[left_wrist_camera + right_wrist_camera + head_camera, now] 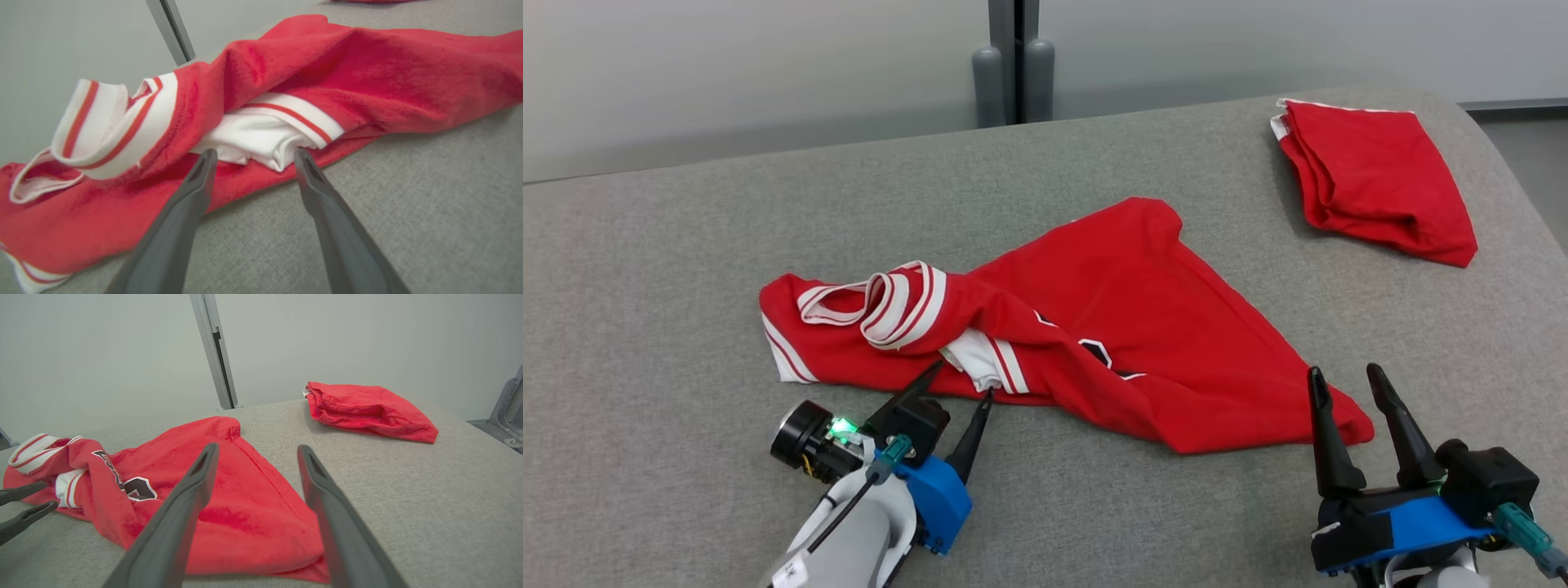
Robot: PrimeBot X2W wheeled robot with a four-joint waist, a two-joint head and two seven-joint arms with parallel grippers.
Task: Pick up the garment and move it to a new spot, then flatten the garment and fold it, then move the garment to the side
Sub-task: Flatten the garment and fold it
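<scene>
The garment (1111, 327) lies across the middle of the desk (686, 229), with its bunched end to the left and its flatter end running to the near right. A folded cloth (1380, 184) lies at the far right of the desk, well apart from the garment. The left tool (964, 380) is at the near left, its tips at the garment's near edge. The right tool (1343, 374) is at the near right, by the garment's near right corner. A post (1013, 61) stands behind the desk's far edge.
</scene>
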